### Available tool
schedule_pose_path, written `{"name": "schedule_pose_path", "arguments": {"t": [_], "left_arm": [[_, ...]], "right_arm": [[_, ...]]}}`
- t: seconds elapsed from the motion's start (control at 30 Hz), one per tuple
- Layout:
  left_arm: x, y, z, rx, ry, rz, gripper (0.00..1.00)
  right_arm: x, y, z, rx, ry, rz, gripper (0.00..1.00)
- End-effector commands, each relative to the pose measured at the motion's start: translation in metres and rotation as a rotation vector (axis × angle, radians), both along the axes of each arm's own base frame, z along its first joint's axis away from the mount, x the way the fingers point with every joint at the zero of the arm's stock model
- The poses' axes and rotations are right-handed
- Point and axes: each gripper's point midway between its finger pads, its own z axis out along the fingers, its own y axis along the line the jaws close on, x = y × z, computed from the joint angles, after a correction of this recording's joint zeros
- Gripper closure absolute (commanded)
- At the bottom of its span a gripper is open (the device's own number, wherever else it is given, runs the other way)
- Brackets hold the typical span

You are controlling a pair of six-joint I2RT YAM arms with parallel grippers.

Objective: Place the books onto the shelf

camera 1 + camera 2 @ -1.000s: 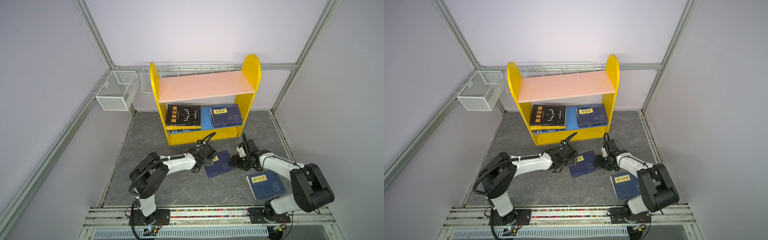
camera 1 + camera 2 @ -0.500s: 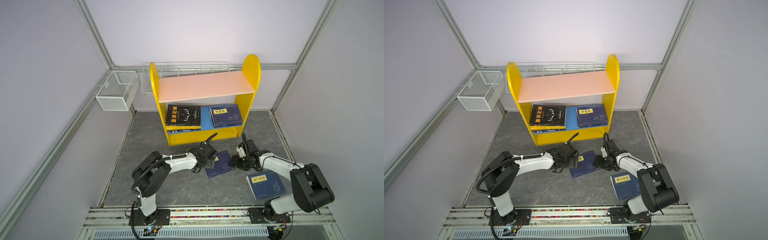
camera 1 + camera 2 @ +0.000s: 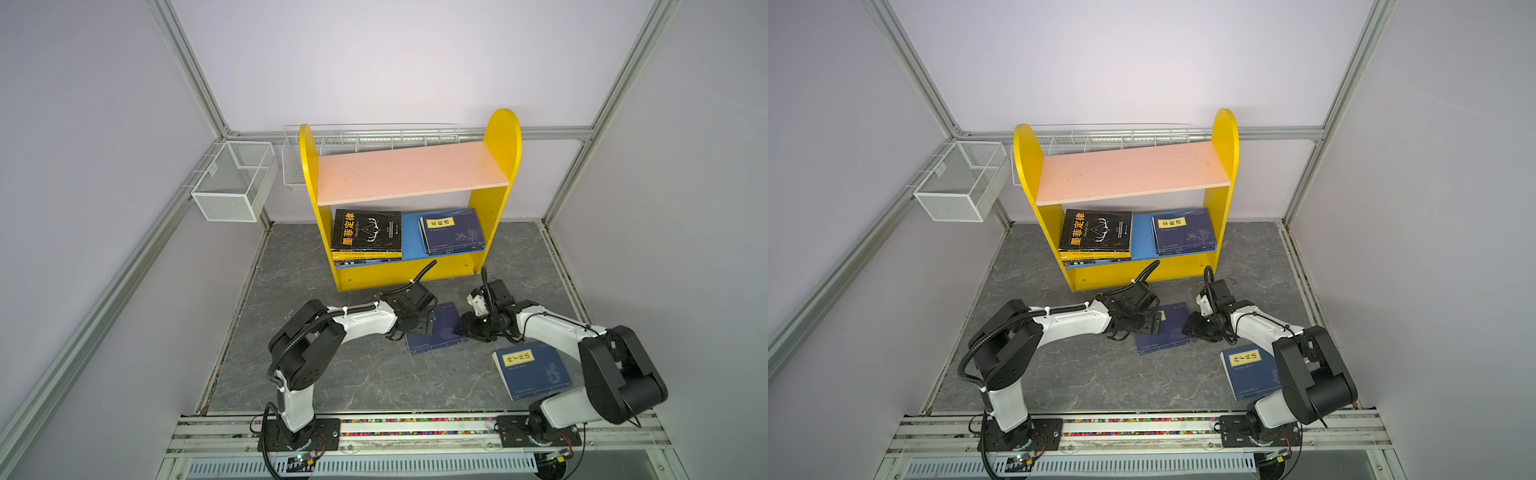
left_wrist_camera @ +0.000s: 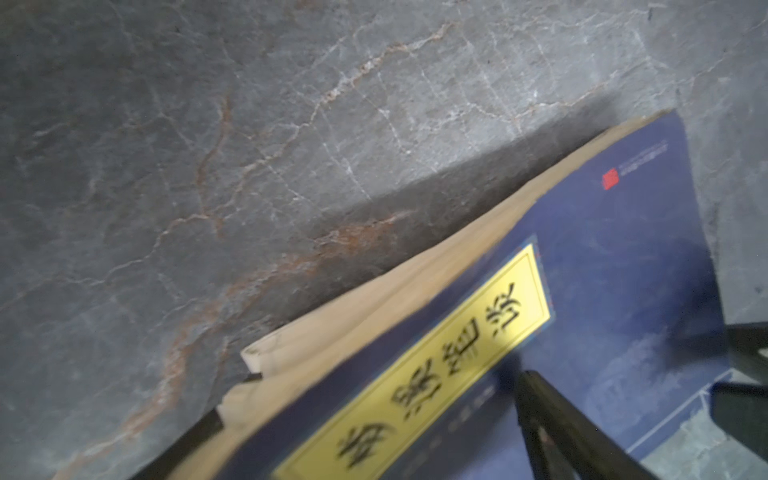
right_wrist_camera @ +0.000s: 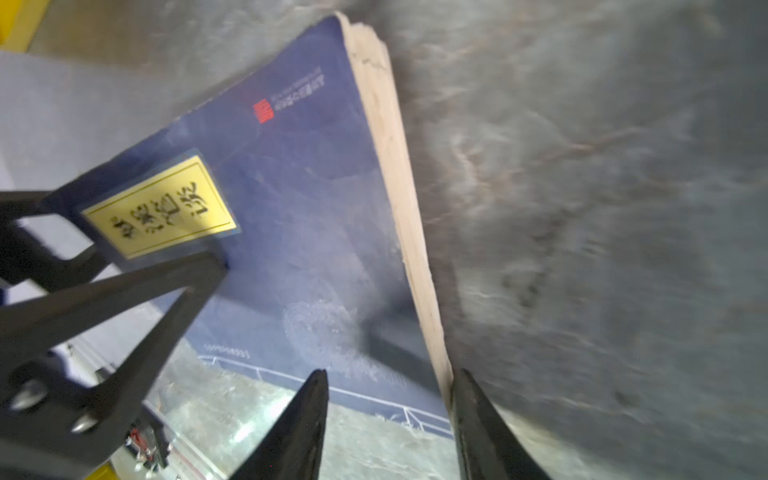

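While the shelf [image 3: 500,137] holds books [image 3: 368,230], left tool [image 4: 370,399] (wide open) and half-open right tool [image 5: 390,374] straddle a navy book [image 3: 442,332].

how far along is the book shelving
Done: a black-topped stack and a navy stack lie on the shelf's blue lower board. In hand: left gripper and right gripper, open, straddle opposite edges of a navy book on the floor. Left: that book and a second navy book beside the right arm.

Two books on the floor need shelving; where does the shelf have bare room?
Pink upper board, between the yellow side panels: wholly bare. Blue lower board: crowded, only a strip free between the black-topped stack and the navy stack.
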Motion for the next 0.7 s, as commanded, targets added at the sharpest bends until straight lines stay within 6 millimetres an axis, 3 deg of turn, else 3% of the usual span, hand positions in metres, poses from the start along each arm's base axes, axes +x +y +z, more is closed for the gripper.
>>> {"name": "schedule_pose_path", "arguments": {"t": [0.0,0.2,0.33,0.43,0.67], "left_arm": [[-0.015,-0.015,-0.011,-0.035,0.062,-0.07,0.08],[-0.015,-0.018,-0.011,-0.04,0.066,-0.079,0.08],[-0.016,-0.019,-0.011,-0.045,0.067,-0.083,0.08],[-0.015,-0.02,-0.011,-0.047,0.066,-0.085,0.09],[-0.016,-0.021,-0.012,-0.046,0.071,-0.09,0.18]], "right_arm": [[0.015,0.034,0.046,0.196,-0.149,0.073,0.55],[0.019,0.041,0.073,0.255,-0.226,0.093,0.57],[0.018,0.041,0.076,0.261,-0.235,0.095,0.57],[0.019,0.038,0.068,0.233,-0.22,0.083,0.57],[0.017,0.03,0.03,0.161,-0.094,0.026,0.57]]}}
